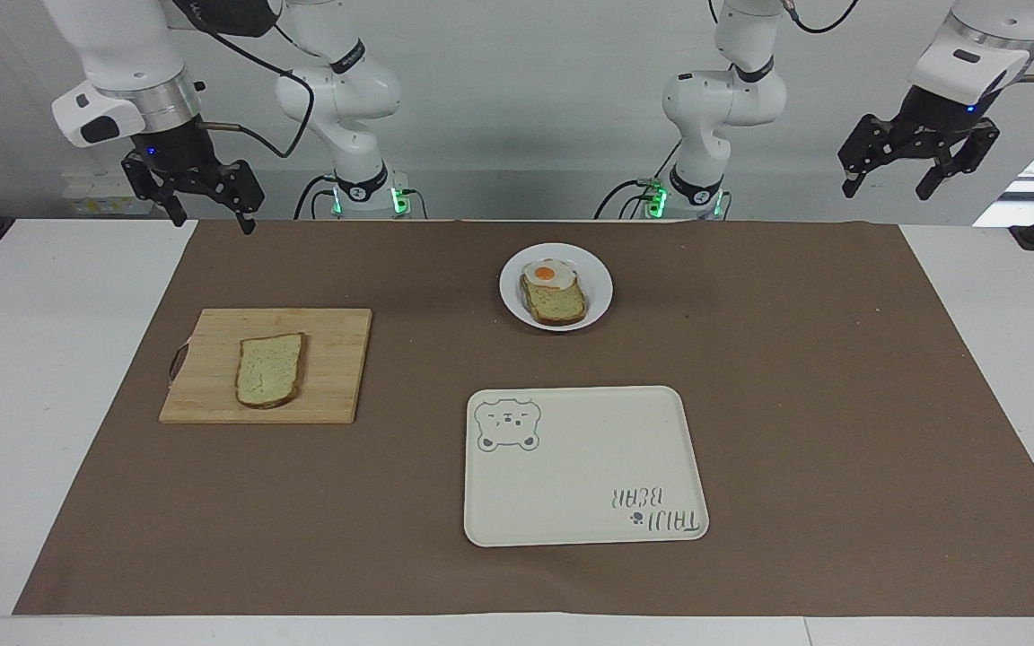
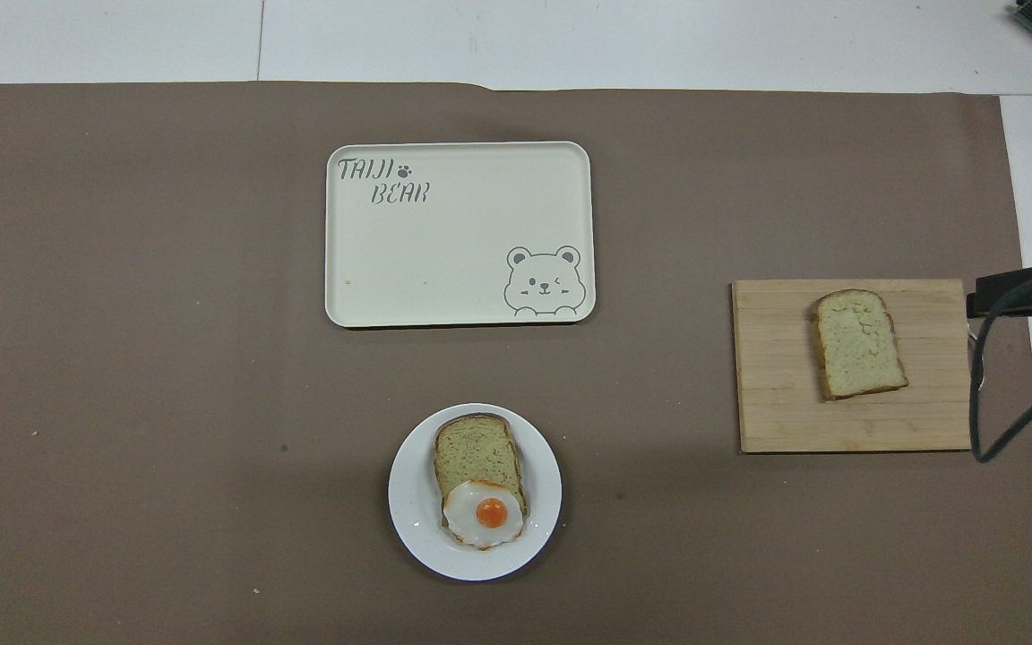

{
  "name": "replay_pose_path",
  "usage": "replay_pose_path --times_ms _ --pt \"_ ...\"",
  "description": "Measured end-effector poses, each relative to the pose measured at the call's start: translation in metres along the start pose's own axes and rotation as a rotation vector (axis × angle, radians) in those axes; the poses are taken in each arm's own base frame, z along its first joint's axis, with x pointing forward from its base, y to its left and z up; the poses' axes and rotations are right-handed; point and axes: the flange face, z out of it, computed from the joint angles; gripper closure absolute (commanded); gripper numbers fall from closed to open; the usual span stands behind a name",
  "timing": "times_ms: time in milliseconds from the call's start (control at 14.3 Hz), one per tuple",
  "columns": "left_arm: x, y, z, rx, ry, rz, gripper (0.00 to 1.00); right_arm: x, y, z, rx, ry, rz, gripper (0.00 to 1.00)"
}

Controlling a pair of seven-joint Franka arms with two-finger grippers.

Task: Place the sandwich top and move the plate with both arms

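The sandwich top (image 1: 270,369) is a plain green-speckled bread slice lying flat on a wooden cutting board (image 1: 337,359) toward the right arm's end; it also shows in the overhead view (image 2: 858,344). The white plate (image 1: 598,287) sits mid-table near the robots and holds a like slice (image 1: 557,303) with a fried egg (image 1: 546,272). The plate also shows in the overhead view (image 2: 413,502). My right gripper (image 1: 214,222) hangs open and empty, high over the right arm's end of the table. My left gripper (image 1: 885,191) hangs open and empty, high over the left arm's end.
A rectangular cream tray with a bear drawing (image 1: 584,467) lies empty, farther from the robots than the plate. A brown mat (image 1: 840,404) covers most of the white table. A black cable (image 2: 982,394) hangs by the cutting board (image 2: 776,394).
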Motion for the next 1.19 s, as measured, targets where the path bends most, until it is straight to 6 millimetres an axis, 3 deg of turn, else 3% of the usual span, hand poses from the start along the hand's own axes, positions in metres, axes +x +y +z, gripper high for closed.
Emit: replay_pose_path --times_ms 349,1187 --pt "-0.017 0.001 0.005 -0.010 -0.107 -0.002 0.00 -0.001 0.002 0.001 0.002 -0.014 0.004 0.00" --pt "-0.018 0.001 0.006 -0.010 -0.111 -0.003 0.00 -0.002 0.003 0.002 0.001 -0.022 0.005 0.00"
